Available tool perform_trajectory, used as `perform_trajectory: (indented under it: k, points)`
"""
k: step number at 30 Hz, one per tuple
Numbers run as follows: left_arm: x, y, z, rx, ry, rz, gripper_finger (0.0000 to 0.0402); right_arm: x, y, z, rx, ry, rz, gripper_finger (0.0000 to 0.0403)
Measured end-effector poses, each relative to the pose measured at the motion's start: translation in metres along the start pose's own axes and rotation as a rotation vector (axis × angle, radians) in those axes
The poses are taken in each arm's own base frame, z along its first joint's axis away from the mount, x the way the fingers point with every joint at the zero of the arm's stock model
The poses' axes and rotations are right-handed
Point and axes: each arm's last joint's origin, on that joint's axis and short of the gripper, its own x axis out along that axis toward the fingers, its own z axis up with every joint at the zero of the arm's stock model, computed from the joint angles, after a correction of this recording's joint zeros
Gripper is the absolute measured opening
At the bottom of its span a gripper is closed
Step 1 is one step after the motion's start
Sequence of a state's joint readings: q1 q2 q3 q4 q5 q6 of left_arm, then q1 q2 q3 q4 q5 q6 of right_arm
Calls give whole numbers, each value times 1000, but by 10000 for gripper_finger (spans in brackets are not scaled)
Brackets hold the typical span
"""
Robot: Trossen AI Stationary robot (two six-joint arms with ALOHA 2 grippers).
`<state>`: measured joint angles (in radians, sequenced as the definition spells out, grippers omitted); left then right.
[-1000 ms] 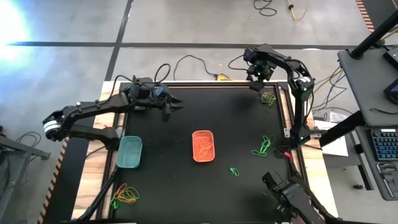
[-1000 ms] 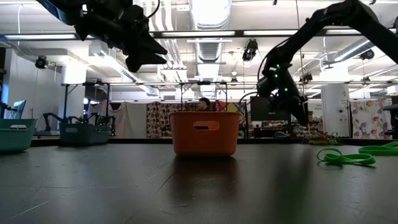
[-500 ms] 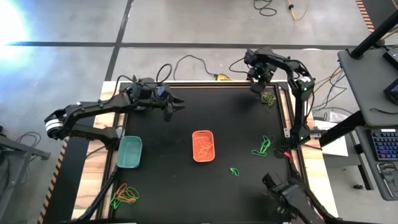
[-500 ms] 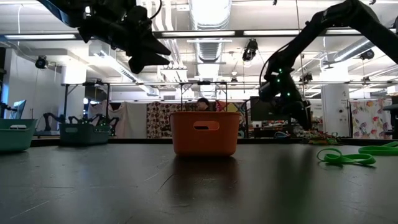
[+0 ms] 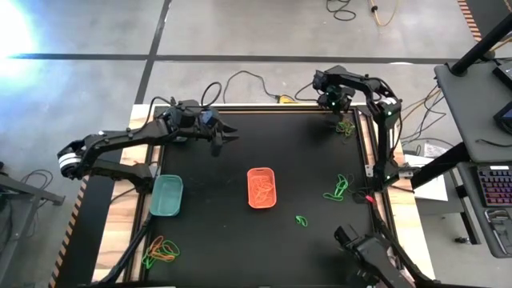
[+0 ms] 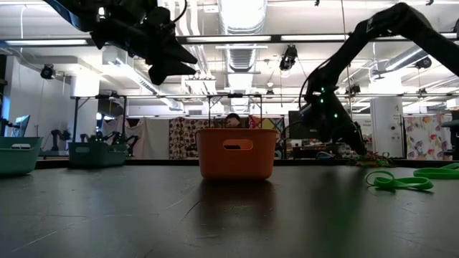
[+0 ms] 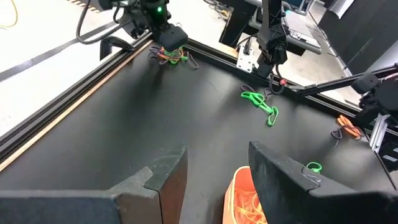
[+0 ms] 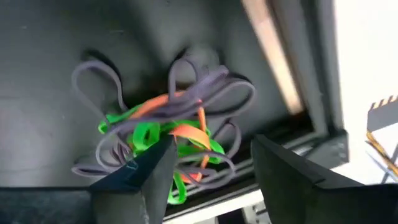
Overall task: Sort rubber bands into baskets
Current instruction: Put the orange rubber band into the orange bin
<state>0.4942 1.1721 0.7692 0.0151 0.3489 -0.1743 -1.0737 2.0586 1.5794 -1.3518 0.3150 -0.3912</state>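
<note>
Right jaws: open, and they've come down over the last second. In the high view our right gripper [image 5: 338, 112] has dropped from above the tangle of rubber bands [image 5: 346, 126] at the upper right of the frame to nearly on it, with the gap between the jaws narrowing a bit.
Wrist look: the jaws straddle the tangle [image 8: 171, 134], a knot of dark, green and orange loops, but aren't gripping anything yet.
Left jaws: parted, empty, our left gripper [image 5: 222, 138] hovering upper left of centre, same spot as before.
Baskets: orange basket [image 5: 262, 187] mid-frame with orange bands already in it, teal basket [image 5: 167, 195] at the left.
Loose bands: green ones [image 5: 336, 190] right of centre, another pile [image 5: 160, 251] at lower left.
What it means: we reckon a grab from the tangle comes next, and mixed colours may come up together.
</note>
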Motion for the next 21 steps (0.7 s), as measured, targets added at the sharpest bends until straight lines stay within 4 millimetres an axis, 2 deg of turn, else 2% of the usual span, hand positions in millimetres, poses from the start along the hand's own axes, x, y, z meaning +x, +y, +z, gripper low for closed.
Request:
perform_trajectory:
  k: [13, 21]
  points:
    - [0, 0, 0, -18, -1, 2, 155, 20, 2, 11, 10, 61, 23, 124]
    - [0, 0, 0, -22, 0, 2, 155, 14, 1, 10, 68, 27, 9, 32]
